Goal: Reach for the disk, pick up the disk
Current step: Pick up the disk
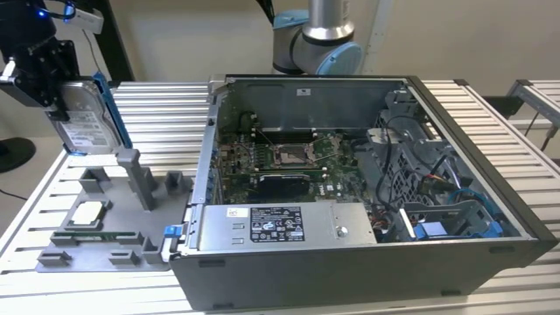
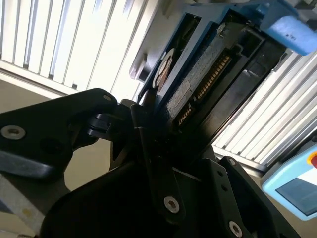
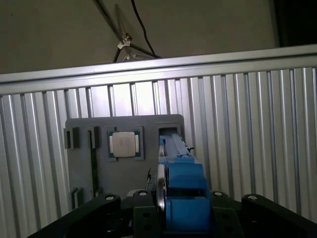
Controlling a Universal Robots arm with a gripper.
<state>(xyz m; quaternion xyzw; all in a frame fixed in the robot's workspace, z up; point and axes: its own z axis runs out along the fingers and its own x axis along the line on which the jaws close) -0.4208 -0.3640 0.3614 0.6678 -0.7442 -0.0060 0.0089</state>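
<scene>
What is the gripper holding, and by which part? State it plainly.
The gripper holds the disk, which stands upright on edge. The hold is at the disk's upper end, with the fingers closed across its thickness.

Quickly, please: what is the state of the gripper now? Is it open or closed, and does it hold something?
Gripper: closed on the disk, holding it upright over the grey fixture.
</scene>
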